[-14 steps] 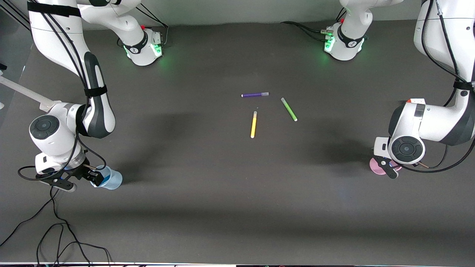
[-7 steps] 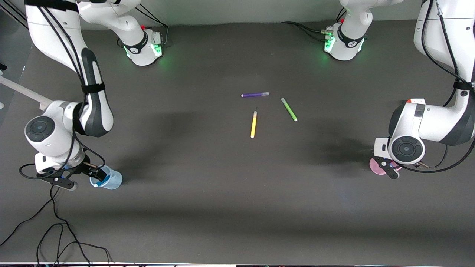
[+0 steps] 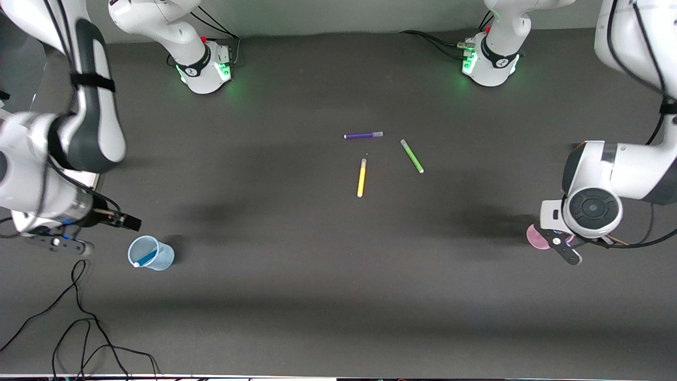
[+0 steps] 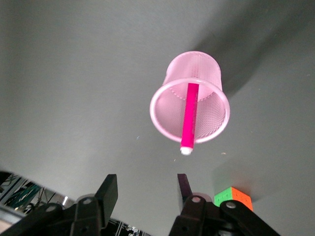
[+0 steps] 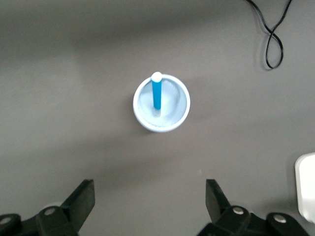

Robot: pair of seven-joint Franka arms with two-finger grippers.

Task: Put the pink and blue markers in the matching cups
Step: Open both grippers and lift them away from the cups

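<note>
A pale blue translucent tapered plastic cup (image 3: 151,253) is seen standing upright toward the right arm's end of the dark grey table (image 3: 296,275). A slim blue felt-tip marker (image 5: 156,93) with a white end is leaned inside it, its tip resting against the rim. The right gripper (image 5: 150,201) is held up in the air above the table just beside this cup, its jaws spread wide and nothing gripped.

Well apart from the blue cup, toward the left arm's end, a pale pink mesh-walled cup (image 4: 190,97) is stood upright with a magenta-pink marker (image 4: 189,118) leaned inside, its pale end projecting over the rim. The left gripper (image 4: 145,189) is held over this cup with its jaws parted and empty.

Between the two cups and farther from the front camera, a purple marker (image 3: 363,135), a green marker (image 3: 411,155) and a yellow marker (image 3: 362,177) are laid flat.
</note>
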